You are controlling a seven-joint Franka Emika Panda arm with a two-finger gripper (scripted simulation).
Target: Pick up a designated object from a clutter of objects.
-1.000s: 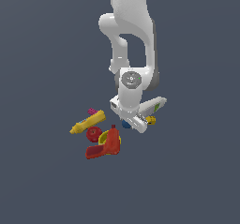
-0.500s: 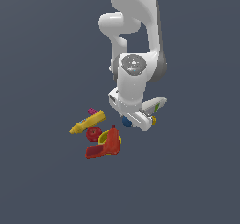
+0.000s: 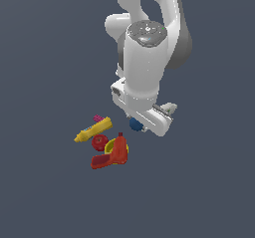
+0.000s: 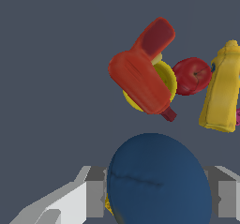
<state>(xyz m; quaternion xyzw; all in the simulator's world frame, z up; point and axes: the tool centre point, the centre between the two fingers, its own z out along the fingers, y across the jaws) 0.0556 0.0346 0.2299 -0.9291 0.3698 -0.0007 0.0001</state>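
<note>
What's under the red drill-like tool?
A round yellow item shows beneath the red drill-like tool, its rim visible on both sides. The tool covers its middle, so its identity stays unclear.

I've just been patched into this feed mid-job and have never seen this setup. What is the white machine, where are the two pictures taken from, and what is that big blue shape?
The white machine is a simulated robot arm with one gripper at its tip. The exterior view comes from a camera off the arm; the wrist view comes from a camera on the arm's wrist, looking past the gripper fingers.

The big blue shape is a small dark-blue ball, huge only because it sits close to the wrist camera, between the fingers. Whether they are squeezing it I cannot tell.

Nearby on the grey surface lie a red drill-like tool over something yellow, a red round fruit-like thing, a yellow bottle and a pink piece.
</note>
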